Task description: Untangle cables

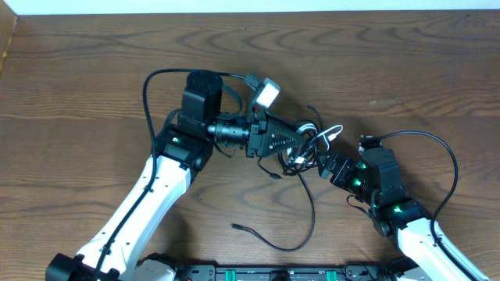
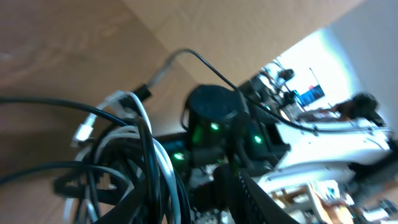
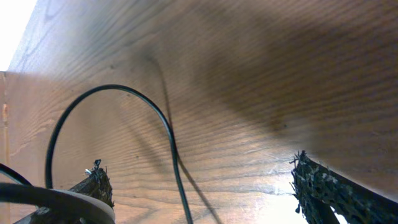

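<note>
Cables (image 1: 301, 156) sat knotted at the tip of the left gripper (image 1: 308, 140); its jaws were buried in the bunch, cannot tell their state. Right gripper (image 3: 202, 186) jaws stood wide apart, one black cable (image 3: 169, 134) passing between them, touching neither finger

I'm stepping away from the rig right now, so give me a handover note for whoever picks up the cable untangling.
Left tool: buried in the knot of cables; holding it up, how far open cannot be told.
Right tool: open, beside the knot, clamping nothing.
Cables: bunched in the air at the left gripper, white cable looped in. One black cable trails toward the front, its plug lying free.
Done: nothing separated yet.
Left: pull each cable clear of the knot.
</note>
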`<state>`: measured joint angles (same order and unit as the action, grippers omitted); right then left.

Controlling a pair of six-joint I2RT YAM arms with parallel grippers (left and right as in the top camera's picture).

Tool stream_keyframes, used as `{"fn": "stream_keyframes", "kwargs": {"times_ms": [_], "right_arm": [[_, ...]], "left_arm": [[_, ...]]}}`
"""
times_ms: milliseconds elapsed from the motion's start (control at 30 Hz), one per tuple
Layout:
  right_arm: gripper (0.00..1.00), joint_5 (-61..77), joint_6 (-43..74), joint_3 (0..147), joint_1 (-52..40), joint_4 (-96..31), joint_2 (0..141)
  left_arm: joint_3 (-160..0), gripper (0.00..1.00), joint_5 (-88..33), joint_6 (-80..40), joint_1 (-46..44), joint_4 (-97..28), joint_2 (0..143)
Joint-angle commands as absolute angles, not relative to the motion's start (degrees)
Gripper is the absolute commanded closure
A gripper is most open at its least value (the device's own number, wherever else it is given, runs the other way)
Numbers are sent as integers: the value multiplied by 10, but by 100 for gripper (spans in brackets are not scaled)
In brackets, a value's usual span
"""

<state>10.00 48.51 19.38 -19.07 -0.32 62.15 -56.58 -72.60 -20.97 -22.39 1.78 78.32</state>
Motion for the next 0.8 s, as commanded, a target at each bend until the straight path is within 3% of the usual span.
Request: {"fn": "stream_keyframes", "kwargs": {"times_ms": [0, 267, 567, 767], "right_arm": [[11, 74, 471, 186, -187, -17, 624], [12, 48, 470, 186, -179, -60, 624], [11, 45, 451, 186, -175, -72, 624], [13, 5, 449, 187, -172, -120, 624]], "left_arm": [[-584, 64, -683, -202, -205, 25, 767], [-584, 63, -586, -202, -163, 14, 767], [-584, 63, -352, -203, -154, -96, 767], [-584, 63, -278, -203, -147, -111, 767]]}}
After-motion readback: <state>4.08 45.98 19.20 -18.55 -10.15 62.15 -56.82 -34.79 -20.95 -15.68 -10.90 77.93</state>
